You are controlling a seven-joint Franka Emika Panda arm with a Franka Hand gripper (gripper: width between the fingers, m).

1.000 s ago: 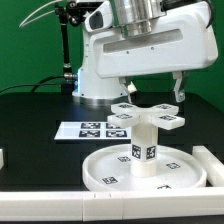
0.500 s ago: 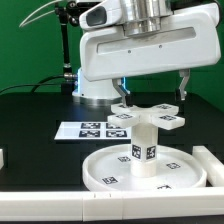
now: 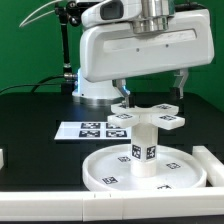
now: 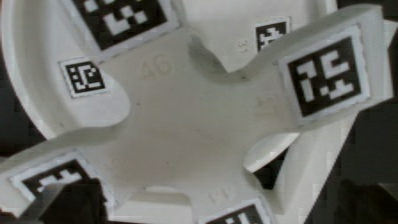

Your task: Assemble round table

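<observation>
The large rimmed round disc (image 3: 100, 172) lies flat on the black table. The short thick post (image 3: 143, 148) stands upright at its middle, with the cross-shaped foot (image 3: 150, 117) on top of it. My gripper (image 3: 152, 92) hangs just above the foot, open and empty. One finger (image 3: 125, 92) is on the exterior view's left of one of the foot's back arms and the other is on its right. In the wrist view the foot (image 4: 178, 110) fills the picture from close up, with the disc's rim (image 4: 338, 170) behind it. My fingertips show at the bottom there.
The marker board (image 3: 88, 128) lies behind the disc on the exterior view's left. A straight white rail (image 3: 210, 160) stands at the right edge and another white piece (image 3: 3, 157) at the left edge. My arm's base (image 3: 95, 90) stands at the back.
My hand has shifted slightly and turned a lot above the foot, and its fingers stand as wide as before. The disc, post and foot have not moved.
</observation>
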